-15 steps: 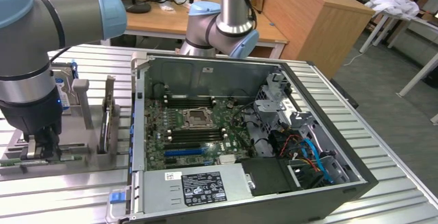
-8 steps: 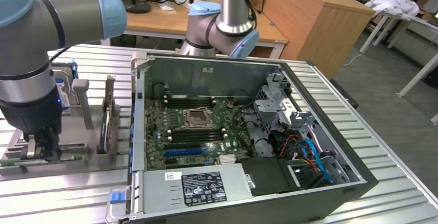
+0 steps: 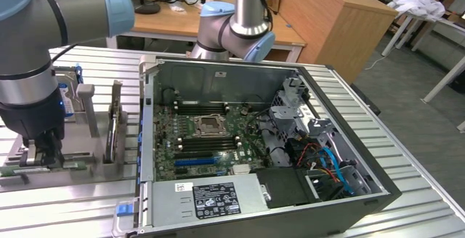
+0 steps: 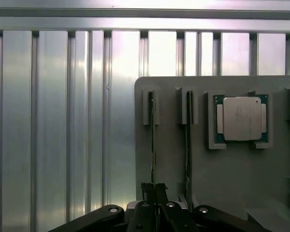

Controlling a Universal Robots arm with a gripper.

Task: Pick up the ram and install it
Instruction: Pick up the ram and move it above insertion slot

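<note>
Clamped shut with the end effector (image 4: pixel 154 188) on the thin edge of the ram (image 4: pixel 152 145), set upright in the outermost slot of the grey holder (image 4: pixel 232 183), second stick (image 4: pixel 188 145) just beside, open ribbed surface (image 4: pixel 53 121) beyond the holder's edge, computer case (image 3: pixel 189 80) off to the exterior view's right.

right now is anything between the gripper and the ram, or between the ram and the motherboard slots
The gripper is right at the ram in its grey holder, nothing between. Toward the motherboard slots, the open case's wall at the exterior view's left stands between.
</note>
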